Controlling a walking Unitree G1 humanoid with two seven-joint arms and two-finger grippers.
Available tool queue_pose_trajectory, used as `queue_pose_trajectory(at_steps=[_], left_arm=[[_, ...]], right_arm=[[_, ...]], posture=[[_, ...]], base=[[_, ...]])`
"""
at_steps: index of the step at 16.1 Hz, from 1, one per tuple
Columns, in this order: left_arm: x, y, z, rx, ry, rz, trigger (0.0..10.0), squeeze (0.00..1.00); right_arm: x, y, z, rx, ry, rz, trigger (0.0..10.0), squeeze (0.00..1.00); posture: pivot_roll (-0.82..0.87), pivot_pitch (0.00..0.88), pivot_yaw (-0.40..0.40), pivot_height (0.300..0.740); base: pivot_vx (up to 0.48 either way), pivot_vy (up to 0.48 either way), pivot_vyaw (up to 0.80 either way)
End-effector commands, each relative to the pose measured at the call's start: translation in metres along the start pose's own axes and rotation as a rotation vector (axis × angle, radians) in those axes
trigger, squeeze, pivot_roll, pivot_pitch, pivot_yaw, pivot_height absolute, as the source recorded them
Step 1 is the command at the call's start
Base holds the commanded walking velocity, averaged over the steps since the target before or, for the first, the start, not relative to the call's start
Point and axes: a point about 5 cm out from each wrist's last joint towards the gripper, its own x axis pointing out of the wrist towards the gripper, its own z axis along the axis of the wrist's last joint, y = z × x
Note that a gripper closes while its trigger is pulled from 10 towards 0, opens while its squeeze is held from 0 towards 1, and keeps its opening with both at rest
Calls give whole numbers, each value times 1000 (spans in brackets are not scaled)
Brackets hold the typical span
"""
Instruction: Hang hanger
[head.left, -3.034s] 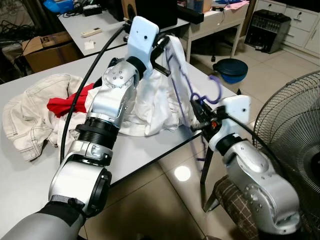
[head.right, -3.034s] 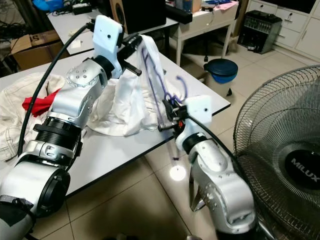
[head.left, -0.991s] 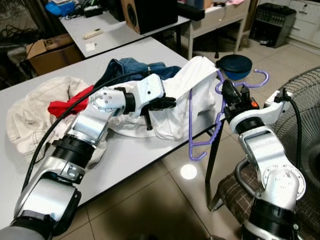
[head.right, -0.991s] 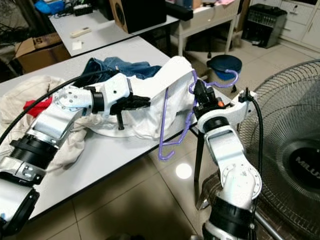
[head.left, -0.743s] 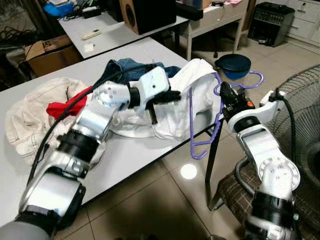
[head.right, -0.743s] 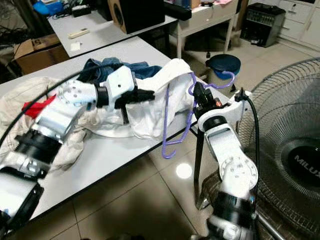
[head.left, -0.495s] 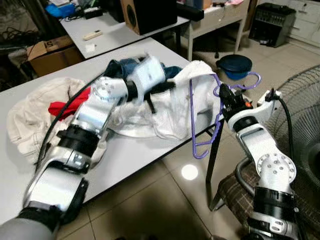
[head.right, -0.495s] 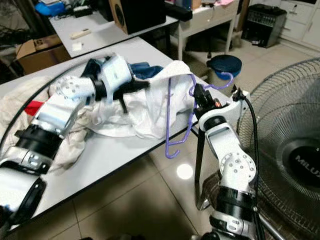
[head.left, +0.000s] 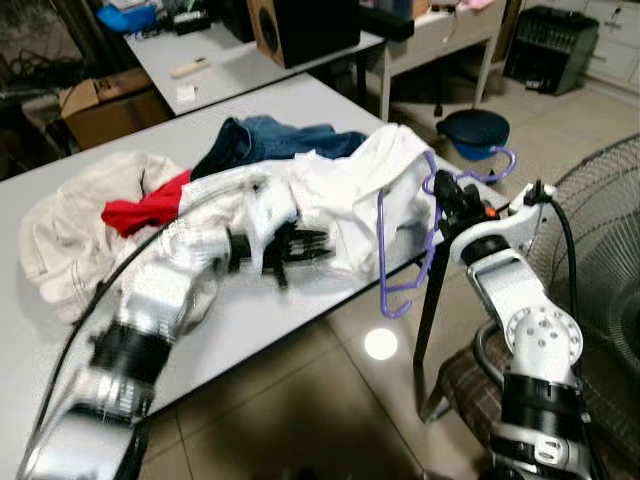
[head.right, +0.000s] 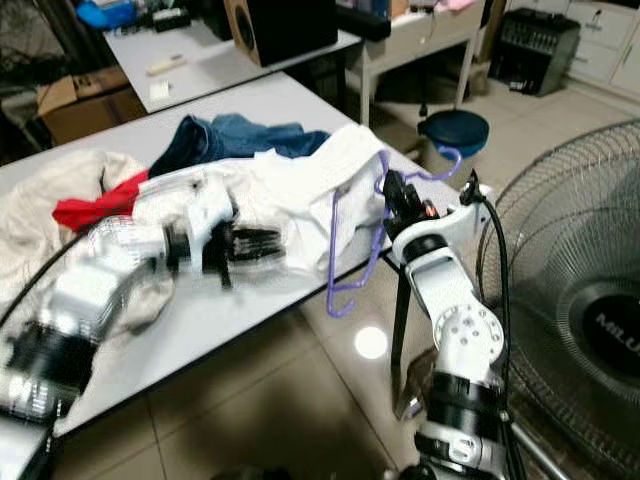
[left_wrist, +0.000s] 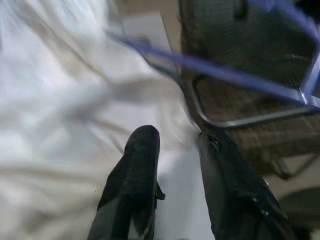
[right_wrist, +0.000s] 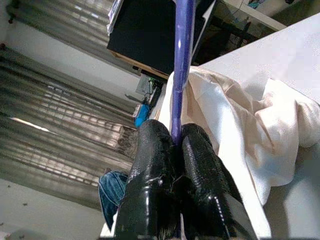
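A purple hanger (head.left: 385, 262) hangs off the table's right edge, its hook (head.left: 497, 163) pointing toward the fan. My right gripper (head.left: 441, 193) is shut on the hanger's wire near the neck, and in the right wrist view the wire (right_wrist: 181, 60) runs out from between the pressed fingers. A white shirt (head.left: 345, 190) lies on the grey table (head.left: 260, 320) with one part draped over the hanger. My left gripper (head.left: 318, 243), blurred, hovers low over the table at the shirt's near edge. It is open, and its fingers (left_wrist: 135, 165) hold nothing.
Blue jeans (head.left: 270, 140), a red cloth (head.left: 140, 205) and a beige garment (head.left: 60, 230) lie further left on the table. A large fan (head.left: 605, 230) stands at the right, with a plaid-cushioned chair (head.left: 460, 385) below it. A blue bin (head.left: 473, 130) is behind.
My left arm has pulled back from the white shirt and dropped low toward the near side of the table, empty. The right gripper keeps the hanger in nearly the same place.
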Motion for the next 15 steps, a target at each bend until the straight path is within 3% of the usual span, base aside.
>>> queue_pose_trajectory(at_steps=[1,3,4,5,6,10,15], left_arm=[[-3,1,-5,59,52,53,10000,1000],[1,-5,-28,111,96,144,10000,1000],[4,-9,-31,95,57,158,10000,604],[8,-10,-31,84,13,183,10000,0],[16,-16,-32,50,-76,209,10000,0],[30,-30,-32,66,-174,168,10000,0],[54,-45,-38,69,-170,83,10000,0]], right_arm=[[3,6,1,19,-5,33,10000,0],[2,6,5,31,-9,34,10000,0],[2,6,4,33,-9,34,10000,0],[2,6,3,32,-6,34,10000,0],[2,7,2,32,-4,34,10000,0],[0,8,3,44,-22,36,10000,0],[0,10,3,62,-38,38,10000,0]], posture=[[-105,0,133,740],[-101,0,123,740],[-101,0,121,740],[-102,0,121,740],[-110,0,132,740],[-124,0,149,740],[-138,0,163,740]], base=[[0,0,0],[0,0,0],[0,0,0],[0,0,0],[0,0,0],[0,0,0],[0,0,0]])
